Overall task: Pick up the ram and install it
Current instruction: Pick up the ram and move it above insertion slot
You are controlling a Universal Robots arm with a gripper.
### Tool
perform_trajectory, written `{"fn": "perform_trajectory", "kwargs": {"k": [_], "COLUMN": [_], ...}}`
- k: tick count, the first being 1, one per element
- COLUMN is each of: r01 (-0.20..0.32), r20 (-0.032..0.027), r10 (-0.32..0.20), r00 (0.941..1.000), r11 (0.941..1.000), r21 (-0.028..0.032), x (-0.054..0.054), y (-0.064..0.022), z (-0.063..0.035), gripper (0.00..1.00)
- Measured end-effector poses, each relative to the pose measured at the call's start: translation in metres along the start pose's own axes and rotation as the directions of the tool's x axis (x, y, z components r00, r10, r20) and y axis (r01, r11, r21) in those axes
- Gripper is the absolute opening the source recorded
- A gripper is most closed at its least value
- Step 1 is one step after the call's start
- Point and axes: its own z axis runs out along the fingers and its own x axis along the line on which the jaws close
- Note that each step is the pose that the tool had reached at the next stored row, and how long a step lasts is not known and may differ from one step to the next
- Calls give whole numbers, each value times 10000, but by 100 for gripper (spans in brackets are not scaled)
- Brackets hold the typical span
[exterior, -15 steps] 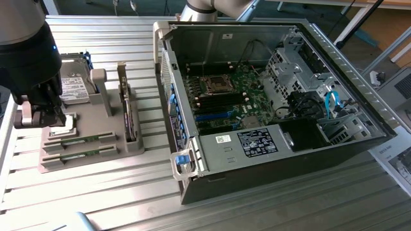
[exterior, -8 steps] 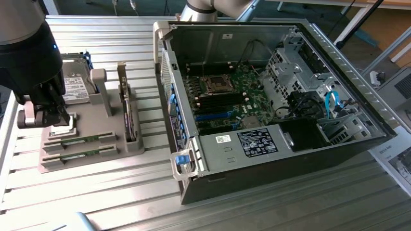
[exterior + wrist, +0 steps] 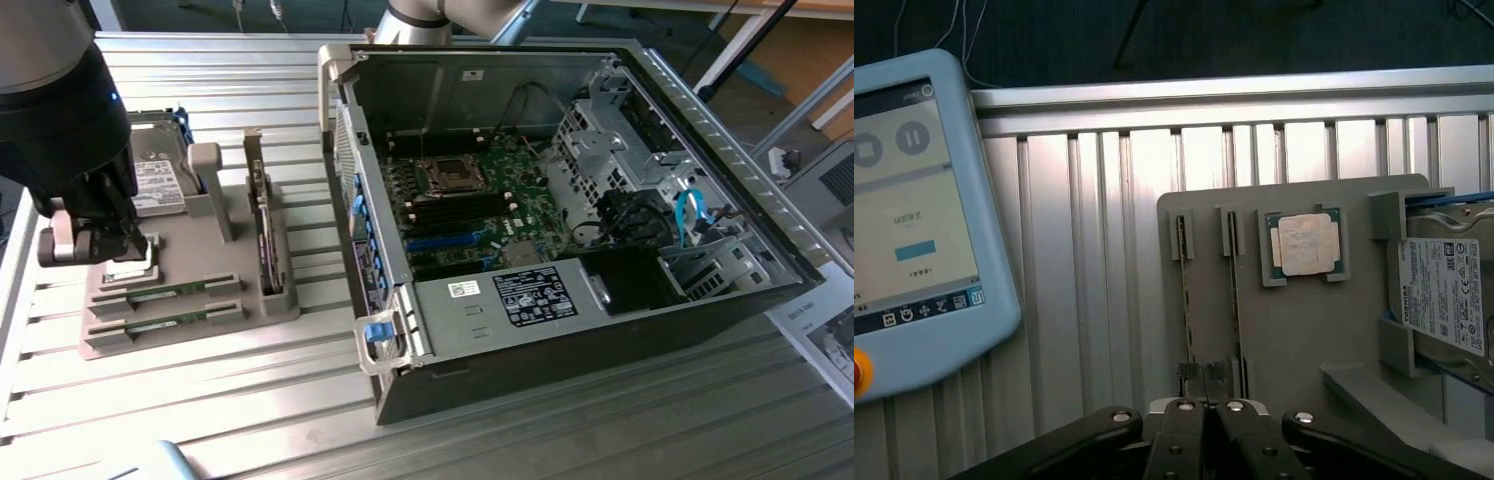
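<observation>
The gripper (image 3: 1204,372) is fully closed, its fingers pressed together with nothing between them. It hangs over the near end of a grey holder (image 3: 1284,340) on the slatted table (image 3: 1094,280). 2 rams stand on edge in parallel slots of that holder: one ram (image 3: 1185,290) lies by the holder's outer edge and the other ram (image 3: 1232,290) just beside the processor (image 3: 1306,245). In the wrist view the closed fingertips sit over the gap between the 2 sticks, at their ends, and whether they touch either one cannot be told. A hard drive (image 3: 1444,290) with a white label rests at the holder's far side. A teach pendant (image 3: 914,220) lies on the table near the holder. At the exterior view's right, close beside the holder, the computer case (image 3: 747,210) lies open with its motherboard (image 3: 467,195) showing.
</observation>
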Motion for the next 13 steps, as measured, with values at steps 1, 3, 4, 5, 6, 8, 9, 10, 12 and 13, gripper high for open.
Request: {"fn": "perform_trajectory", "kwargs": {"k": [1, 3, 4, 5, 6, 8, 9, 10, 12, 13], "r01": [0, -1, -1, 0, 0, 0, 0, -1, 0, 0], "r20": [17, 64, 64, 64, 64, 71, 80, 86, 90, 92], "r10": [0, 1, 1, 0, 0, 0, 0, 0, -1, -1], "r00": [10000, 10000, 10000, 10000, 10000, 10000, 10000, 10000, 10000, 10000], "r11": [10000, 10000, 10000, 10000, 10000, 10000, 10000, 10000, 10000, 9999], "r21": [19, 55, 55, 55, 55, 62, 73, 86, 100, 109], "x": [1, -1, -1, 0, 0, 0, 0, 0, 0, 0], "y": [1, 1, 1, 0, 0, 0, 0, 0, -1, 0], "z": [-1, 0, 0, 0, 0, 3, 11, 19, 30, 40], "gripper": [10, 10, 10, 10, 10, 10, 10, 10, 10, 10]}}
